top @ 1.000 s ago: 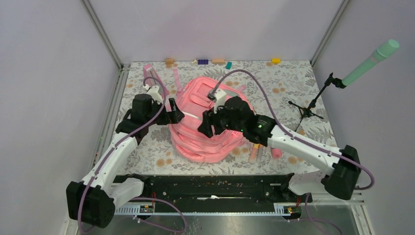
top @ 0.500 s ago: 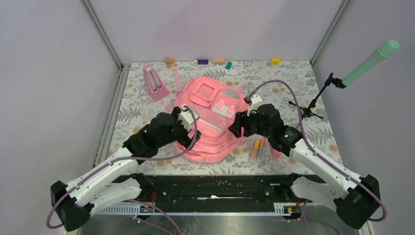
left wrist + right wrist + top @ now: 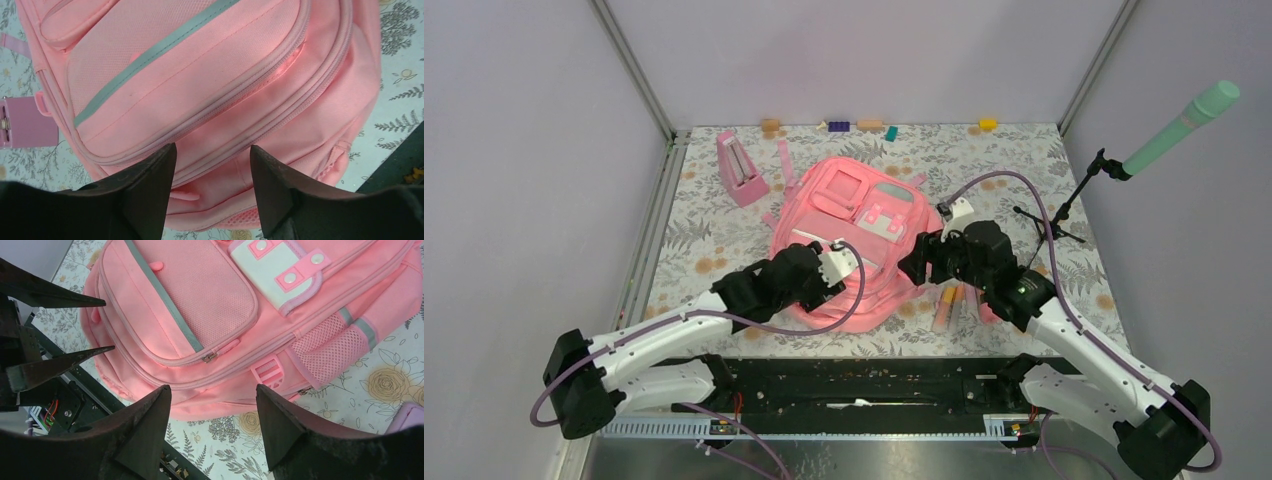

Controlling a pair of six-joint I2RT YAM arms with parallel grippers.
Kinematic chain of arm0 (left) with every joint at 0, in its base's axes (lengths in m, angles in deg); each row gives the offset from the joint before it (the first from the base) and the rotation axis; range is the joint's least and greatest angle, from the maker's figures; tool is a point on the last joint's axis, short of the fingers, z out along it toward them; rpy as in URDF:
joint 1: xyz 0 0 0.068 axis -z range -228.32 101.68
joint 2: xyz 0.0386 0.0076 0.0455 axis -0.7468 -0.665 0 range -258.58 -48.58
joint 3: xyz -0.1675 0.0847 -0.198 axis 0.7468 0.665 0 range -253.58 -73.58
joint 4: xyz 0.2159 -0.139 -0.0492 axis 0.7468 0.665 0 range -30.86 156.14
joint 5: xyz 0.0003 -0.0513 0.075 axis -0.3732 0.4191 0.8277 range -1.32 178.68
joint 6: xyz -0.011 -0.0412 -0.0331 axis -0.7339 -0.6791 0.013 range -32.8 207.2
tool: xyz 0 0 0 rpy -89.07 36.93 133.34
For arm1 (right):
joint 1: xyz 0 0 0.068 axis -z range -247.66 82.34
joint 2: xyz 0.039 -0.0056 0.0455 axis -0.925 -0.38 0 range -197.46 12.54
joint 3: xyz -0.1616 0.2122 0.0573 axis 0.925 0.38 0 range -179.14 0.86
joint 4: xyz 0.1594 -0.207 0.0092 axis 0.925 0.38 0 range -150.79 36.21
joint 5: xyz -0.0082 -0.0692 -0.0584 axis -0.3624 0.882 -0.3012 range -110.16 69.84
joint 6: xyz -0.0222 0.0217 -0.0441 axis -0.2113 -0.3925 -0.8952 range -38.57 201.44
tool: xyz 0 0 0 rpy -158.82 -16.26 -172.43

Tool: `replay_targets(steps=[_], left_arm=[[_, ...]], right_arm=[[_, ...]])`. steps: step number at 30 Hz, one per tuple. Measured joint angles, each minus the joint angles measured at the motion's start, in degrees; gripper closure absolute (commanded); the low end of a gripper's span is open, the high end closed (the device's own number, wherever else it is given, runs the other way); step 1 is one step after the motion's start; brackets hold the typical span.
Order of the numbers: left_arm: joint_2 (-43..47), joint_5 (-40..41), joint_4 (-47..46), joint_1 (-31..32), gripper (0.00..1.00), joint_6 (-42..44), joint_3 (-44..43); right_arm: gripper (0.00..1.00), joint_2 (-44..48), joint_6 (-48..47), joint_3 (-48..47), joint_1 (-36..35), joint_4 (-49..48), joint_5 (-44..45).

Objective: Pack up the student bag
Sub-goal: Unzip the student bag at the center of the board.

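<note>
Lying on a flower-printed tablecloth (image 3: 1024, 160), a large soft pink fabric backpack (image 3: 854, 200) is flanked by two empty claws.
The left gripper (image 3: 212, 148) is held with its fingers spread and nothing between them. The backpack's grey-striped front pocket is seen directly ahead of and beneath it. The right gripper (image 3: 213, 388) is likewise spread and empty, with the bag's mesh pocket and white snap flap ahead of it. The left gripper's two pointed fingers are seen to its left, across the bag's near end. Whether either claw touches the fabric cannot be told. A small pink triangular stand (image 3: 742, 170) is seen well beyond the left gripper, apart from the bag.
</note>
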Motion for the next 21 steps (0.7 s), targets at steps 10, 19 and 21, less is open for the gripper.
replay_targets(steps=[10,19,21], left_arm=[[-3.8,2.6,0.1,0.8,0.53,-0.3,-0.5],[-7.5,3.0,0.8,1.0,0.72,-0.6,-2.1],[-8.1,3.0,0.9,1.1,0.84,-0.9,-2.4]], right_arm=[[0.29,2.6,0.6,1.5,0.5,0.0,0.0],[0.3,2.8,1.1,2.1,0.7,0.0,0.0],[0.3,2.9,1.2,2.4,0.7,0.0,0.0]])
